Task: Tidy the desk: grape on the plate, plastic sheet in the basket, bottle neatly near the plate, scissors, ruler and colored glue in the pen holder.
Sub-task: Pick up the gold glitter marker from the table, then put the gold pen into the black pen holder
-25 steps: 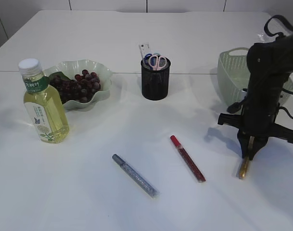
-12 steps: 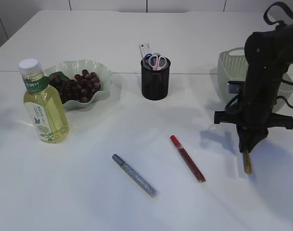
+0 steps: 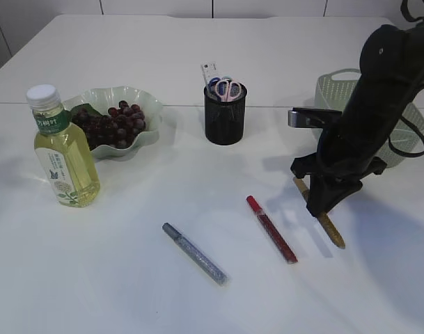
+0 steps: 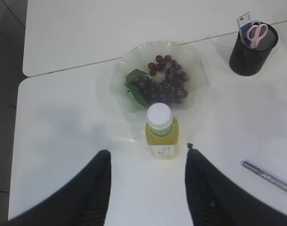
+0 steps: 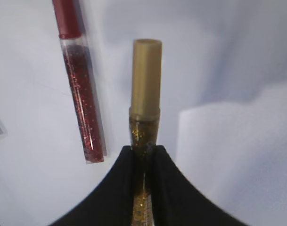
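**Gold glue stick pinched in my right jaws, left arm idle over the bottle**

My right gripper (image 5: pixel 144 157) had its jaws pressed tight on the gold glitter glue (image 5: pixel 145 101), and the wrist camera showed it plainly: the tube ran straight out ahead of the fingertips, gold cap at the far end, glittery body clamped between the two black pads. In the exterior view that same gripper (image 3: pixel 322 202) hung above the white table (image 3: pixel 128 292), with the gold stick (image 3: pixel 331 232) slanting out below it, clear of the jaws at both ends. Whether its lower tip touched the surface I could not tell.

Just to the left of those jaws lay the red glitter glue (image 5: pixel 79 89), flat on the table and nearly parallel to the gold one. Further left again sat the silver glitter glue (image 3: pixel 195 253), also flat.

My left gripper (image 4: pixel 148 188) was spread wide and held nothing. Right in front of its gap stood the bottle (image 4: pixel 161 132), upright, white cap on. Beyond the bottle was the plate (image 4: pixel 122 70) with the grapes (image 4: pixel 164 84) piled in it. Off to the right of those jaws stood the black pen holder (image 4: pixel 250 59), with the scissors (image 4: pixel 257 33) and the ruler (image 4: pixel 243 20) standing in it.

The green basket (image 3: pixel 333 97) sat behind my right arm, partly hidden by it.
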Motion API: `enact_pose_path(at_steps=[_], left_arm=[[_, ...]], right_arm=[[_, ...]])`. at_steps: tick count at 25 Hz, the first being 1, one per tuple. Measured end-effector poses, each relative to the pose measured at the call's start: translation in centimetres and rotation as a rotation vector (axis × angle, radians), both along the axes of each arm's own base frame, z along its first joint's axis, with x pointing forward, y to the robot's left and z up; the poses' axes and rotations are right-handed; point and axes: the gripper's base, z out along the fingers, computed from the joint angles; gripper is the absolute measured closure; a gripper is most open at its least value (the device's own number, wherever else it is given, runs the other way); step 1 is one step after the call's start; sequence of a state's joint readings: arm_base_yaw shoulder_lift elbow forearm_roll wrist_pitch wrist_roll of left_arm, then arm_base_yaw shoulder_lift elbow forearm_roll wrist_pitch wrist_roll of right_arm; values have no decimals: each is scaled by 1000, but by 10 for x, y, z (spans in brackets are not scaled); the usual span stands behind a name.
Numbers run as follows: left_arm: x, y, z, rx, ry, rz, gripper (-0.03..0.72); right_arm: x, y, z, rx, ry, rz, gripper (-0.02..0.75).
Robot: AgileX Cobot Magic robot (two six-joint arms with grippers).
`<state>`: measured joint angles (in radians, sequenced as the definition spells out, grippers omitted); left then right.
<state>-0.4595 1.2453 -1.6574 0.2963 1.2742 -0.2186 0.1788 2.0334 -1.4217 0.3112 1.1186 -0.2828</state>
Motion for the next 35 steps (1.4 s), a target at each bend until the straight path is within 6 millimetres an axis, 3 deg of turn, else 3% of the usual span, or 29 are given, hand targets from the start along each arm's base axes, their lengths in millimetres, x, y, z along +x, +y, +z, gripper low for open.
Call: enact_pose_path(at_steps=[5,10,21,30,35], left_arm=[[0,-1,0,-10,5,-6,317],[4,-4,-3,-9,20,-9,317],[16,-10,-12,1,57,-12,317],[16,-11,-13,3,59,-12,317],[17,-10,-13,7,57,-10,317]], right_arm=[[3,4,2,47,-53,38,675],[8,3,20,60,-259,16,675],[-20,-15,45,43,-689,-172,675],[5,-24,69,17,-1039,-301,675],[34,-4,80,45,-1133,-273,675]])
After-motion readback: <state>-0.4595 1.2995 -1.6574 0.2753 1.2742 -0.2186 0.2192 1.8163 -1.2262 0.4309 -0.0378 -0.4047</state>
